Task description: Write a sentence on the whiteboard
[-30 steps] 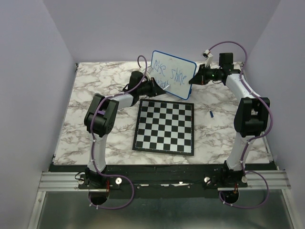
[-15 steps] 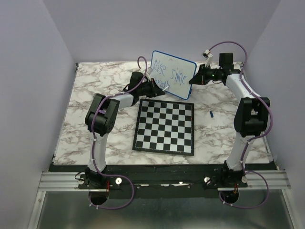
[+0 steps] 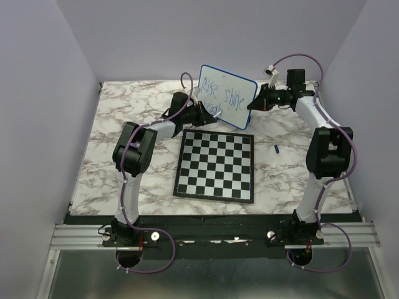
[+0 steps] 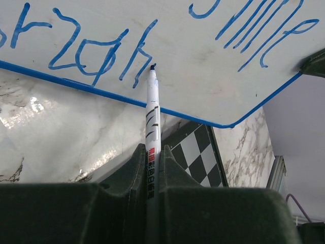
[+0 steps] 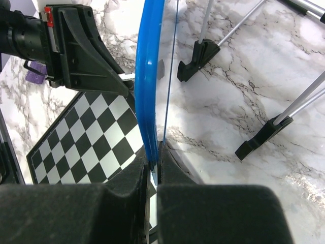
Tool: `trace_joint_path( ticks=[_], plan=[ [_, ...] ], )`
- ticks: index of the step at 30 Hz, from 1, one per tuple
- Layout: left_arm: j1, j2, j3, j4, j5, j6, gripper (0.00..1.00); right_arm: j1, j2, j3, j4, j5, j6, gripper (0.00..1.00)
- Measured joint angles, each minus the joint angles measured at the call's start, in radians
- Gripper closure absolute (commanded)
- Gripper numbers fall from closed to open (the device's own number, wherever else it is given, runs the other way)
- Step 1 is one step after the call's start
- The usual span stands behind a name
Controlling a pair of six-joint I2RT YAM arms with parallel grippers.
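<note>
The whiteboard (image 3: 227, 96) stands tilted on its black feet (image 5: 198, 53) at the far side of the worktop (image 3: 124, 124), just beyond the chessboard (image 3: 216, 165). The blue sentence (image 4: 91, 56) runs across it in two lines. It looks a thin, light, stiff panel with a slick face, likely to swing or tip under pen pressure. The blue rim is the sensible hold, which keeps the ink clear. The right end effector (image 5: 154, 162) pinches that rim at the right edge. The left end effector (image 4: 152, 157) is clamped on a slim marker (image 4: 153, 112), whose tip sits at the lower word. Whether it touches the board I cannot tell.
</note>
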State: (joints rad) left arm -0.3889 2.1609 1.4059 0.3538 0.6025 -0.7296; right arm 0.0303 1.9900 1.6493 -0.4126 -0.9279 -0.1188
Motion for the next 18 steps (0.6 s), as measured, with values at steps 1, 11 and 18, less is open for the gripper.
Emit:
trace_joint_path(
  ticks=[1, 11, 18],
  plan=[
    [0.0, 0.002, 0.004, -0.002, 0.0, 0.0, 1.0, 0.0, 0.0, 0.0, 0.0, 0.0, -0.002, 1.0],
    [-0.016, 0.006, 0.025, -0.008, 0.012, 0.0, 1.0, -0.002, 0.0, 0.0, 0.0, 0.0, -0.003, 1.0],
    [-0.02, 0.006, 0.025, -0.008, 0.016, 0.0, 1.0, -0.003, 0.0, 0.0, 0.0, 0.0, -0.003, 1.0]
  ],
)
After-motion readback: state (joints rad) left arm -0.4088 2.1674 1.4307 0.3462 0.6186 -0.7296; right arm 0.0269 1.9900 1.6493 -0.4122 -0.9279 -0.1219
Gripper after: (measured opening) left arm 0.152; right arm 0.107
